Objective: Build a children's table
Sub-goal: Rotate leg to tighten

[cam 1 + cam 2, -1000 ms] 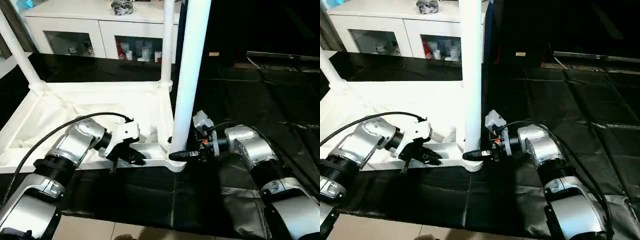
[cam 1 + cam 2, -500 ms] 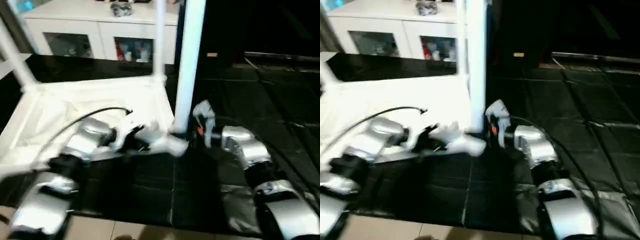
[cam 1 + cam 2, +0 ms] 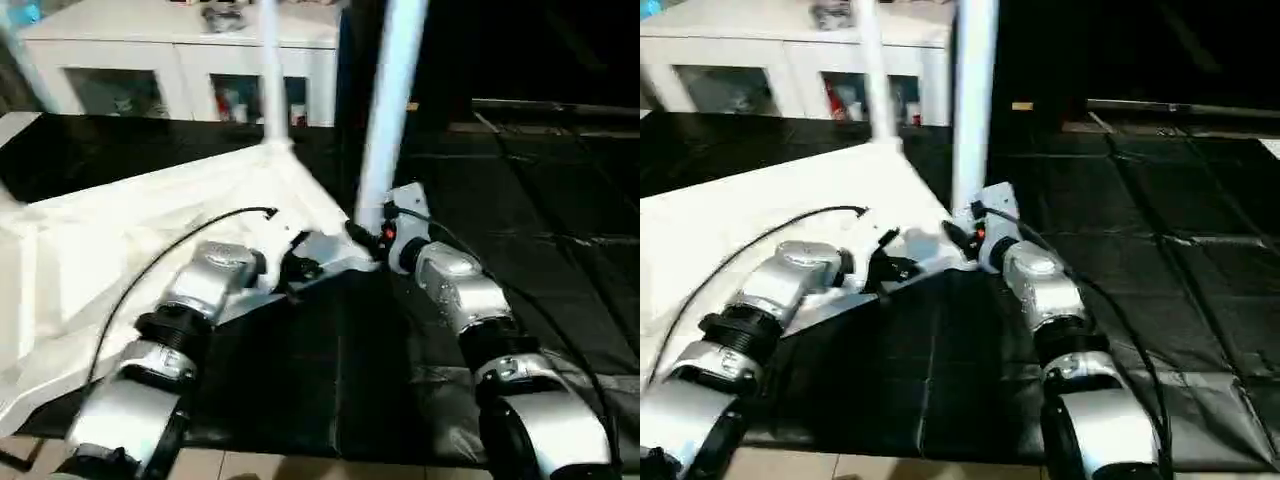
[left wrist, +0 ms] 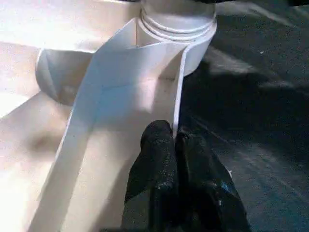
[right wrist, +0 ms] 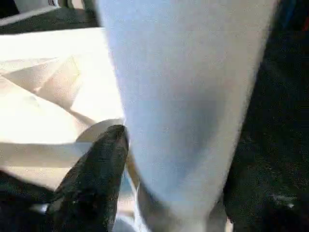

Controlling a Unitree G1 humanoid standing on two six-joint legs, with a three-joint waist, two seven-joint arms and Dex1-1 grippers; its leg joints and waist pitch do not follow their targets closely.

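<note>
Up close, the left gripper (image 4: 175, 145) has its two black fingers pressed together on the thin edge wall of the white tabletop (image 3: 130, 230), pinching that rim just short of the rounded corner socket (image 4: 178, 29). From the head camera the same gripper (image 3: 292, 270) sits at the near corner of the top, at the end of the silver left forearm (image 3: 200, 290), with a black cable (image 3: 170, 250) looping over the plastic behind it.

Opposite it, the right gripper (image 5: 174, 159) straddles the foot of a white table leg (image 3: 390, 110), one black finger (image 5: 96, 169) lying against the tube's side where it meets the socket; the jaws stand spread to the leg's width, and the leg rises upright from that corner between them. The silver right forearm (image 3: 455, 290) reaches in from the right, a small white block with a red light (image 3: 395, 215) on its wrist just beside the tube.

The tabletop lies upside down with its underside facing up, tilted askew across the black floor mat (image 3: 520, 210), its near corner held between the two grippers. A second leg (image 3: 272, 80) stands in the far corner socket, and part of a third (image 3: 25, 55) shows at the left edge. Behind the mat stands a white cabinet with glass doors (image 3: 180, 60), small items visible inside and on top.
</note>
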